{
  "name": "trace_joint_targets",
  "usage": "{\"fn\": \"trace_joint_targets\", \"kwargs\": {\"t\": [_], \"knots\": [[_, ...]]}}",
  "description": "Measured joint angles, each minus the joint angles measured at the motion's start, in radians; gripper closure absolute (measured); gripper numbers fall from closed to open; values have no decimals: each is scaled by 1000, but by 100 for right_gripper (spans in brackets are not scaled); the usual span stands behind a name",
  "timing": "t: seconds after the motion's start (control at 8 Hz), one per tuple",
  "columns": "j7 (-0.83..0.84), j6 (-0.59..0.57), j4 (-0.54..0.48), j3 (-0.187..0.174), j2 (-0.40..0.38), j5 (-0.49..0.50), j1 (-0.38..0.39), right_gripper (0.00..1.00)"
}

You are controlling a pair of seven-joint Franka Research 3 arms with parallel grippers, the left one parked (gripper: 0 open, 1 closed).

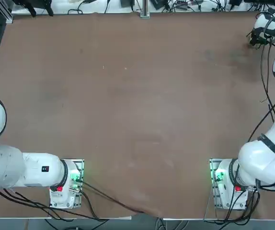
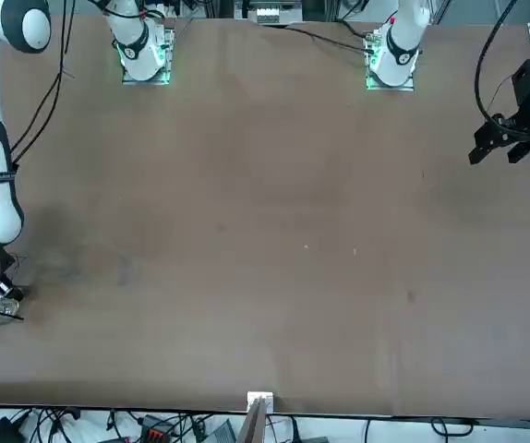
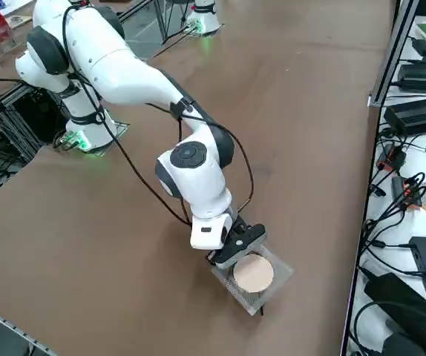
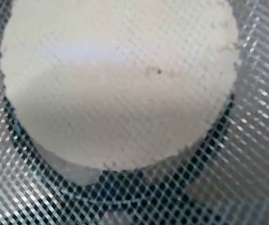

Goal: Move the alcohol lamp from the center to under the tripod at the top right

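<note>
Counter (image 3: 87, 252) in the right side view, left to right: the robot's right arm (image 3: 187, 159) slants in from 11 o'clock, its gripper (image 3: 238, 243) pressed together at 5 o'clock, tucked against the near edge of the tripod's wire gauze (image 3: 277, 268). What, if anything, it pinches is hidden. The pale disc (image 3: 254, 273) lies on the gauze, also at 5 o'clock. The alcohol lamp itself cannot be picked out in any view; it may be beneath the gauze, near the fingers, though that is a guess.

The lamp should handle as a light, stiff, slippery and fragile glass piece, likely to slop if it holds fuel. Its body, gripped squarely and gently below the cap, looks the safest hold, kept upright and away from the tripod's legs (image 2: 6, 316).

The count: one working arm, one gripper, one gauze, one disc, one tripod with two dark leg wires showing in the front view, and no lamp that can be confirmed.
</note>
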Motion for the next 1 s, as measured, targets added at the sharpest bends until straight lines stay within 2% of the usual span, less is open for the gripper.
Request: {"fn": "trace_joint_targets", "kwargs": {"t": [0.25, 0.38, 0.5, 0.75, 1.0], "knots": [[0, 0, 4, 0, -1, 0, 7, 95], [0, 0, 3, 0, -2, 0, 12, 92], [0, -2, -3, 0, -6, 0, 17, 84], [0, -7, -69, 1, -58, 0, 41, 48], [1, -95, -170, 1, -179, 0, 75, 10]]}}
